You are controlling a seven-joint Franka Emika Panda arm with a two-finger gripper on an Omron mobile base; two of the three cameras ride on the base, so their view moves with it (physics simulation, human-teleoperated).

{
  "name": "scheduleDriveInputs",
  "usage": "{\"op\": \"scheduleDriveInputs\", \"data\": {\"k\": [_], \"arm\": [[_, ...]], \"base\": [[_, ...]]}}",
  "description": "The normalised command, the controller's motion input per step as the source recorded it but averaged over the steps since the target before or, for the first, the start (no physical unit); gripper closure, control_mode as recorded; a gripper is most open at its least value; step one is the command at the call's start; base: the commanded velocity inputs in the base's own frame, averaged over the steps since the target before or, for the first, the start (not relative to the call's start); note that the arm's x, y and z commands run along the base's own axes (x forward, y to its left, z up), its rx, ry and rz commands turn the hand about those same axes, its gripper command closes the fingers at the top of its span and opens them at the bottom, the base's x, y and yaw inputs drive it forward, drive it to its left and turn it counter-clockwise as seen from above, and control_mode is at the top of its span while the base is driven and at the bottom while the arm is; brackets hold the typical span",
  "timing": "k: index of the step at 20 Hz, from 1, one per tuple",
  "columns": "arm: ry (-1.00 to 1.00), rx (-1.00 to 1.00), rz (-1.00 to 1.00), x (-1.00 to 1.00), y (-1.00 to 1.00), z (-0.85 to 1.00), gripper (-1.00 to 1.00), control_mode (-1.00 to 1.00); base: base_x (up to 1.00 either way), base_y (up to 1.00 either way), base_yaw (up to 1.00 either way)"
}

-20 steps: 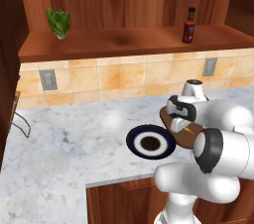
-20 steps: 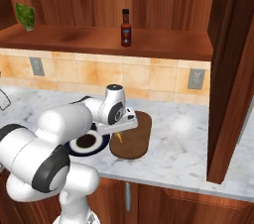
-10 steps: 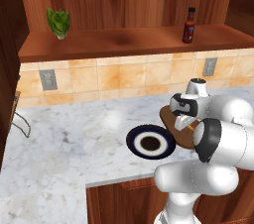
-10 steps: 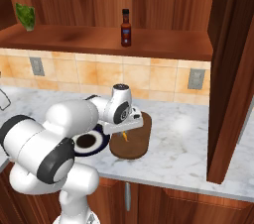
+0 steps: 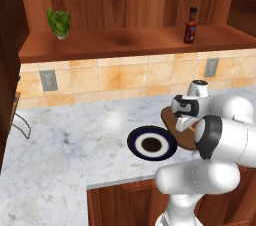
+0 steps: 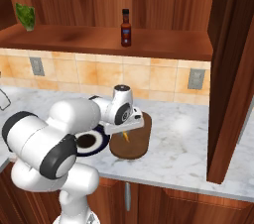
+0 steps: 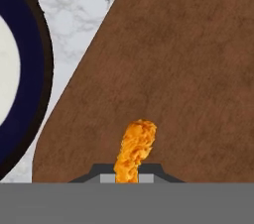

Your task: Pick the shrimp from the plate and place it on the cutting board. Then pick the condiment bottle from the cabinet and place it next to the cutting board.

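Two base views look forward and down from behind the arm, one from its left, one from its right, sharing the marble table (image 5: 75, 140), plate (image 5: 136, 142) and cabinet (image 6: 163, 44). The hand view looks close down onto the cutting board (image 7: 173, 69).

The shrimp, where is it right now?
The shrimp is pinched in the shut gripper, hanging over the cutting board. In the hand view the plate sits just to the left of the board.

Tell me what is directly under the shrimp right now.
The shrimp, pinched in the shut gripper, hangs over the bare brown cutting board. The plate lies off to the side. The shrimp's lower end is covered by the fingers.
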Motion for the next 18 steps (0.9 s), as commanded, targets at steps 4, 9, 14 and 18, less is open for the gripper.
{"op": "scheduleDriveInputs", "data": {"k": [4, 9, 14, 18], "arm": [[-0.1, 0.0, 0.0, 0.0, -0.02, -0.32, 1.0, -1.0], [-0.09, 0.0, 0.0, 0.04, -0.02, -0.27, 1.0, -1.0], [-0.05, 0.0, 0.0, 0.08, -0.01, -0.21, 1.0, -1.0], [0.0, 0.0, 0.0, 0.15, 0.0, -0.14, 1.0, -1.0]], "base": [[0.0, 0.0, 0.0], [0.0, 0.0, 0.0], [0.0, 0.0, 0.0], [0.0, 0.0, 0.0]]}}
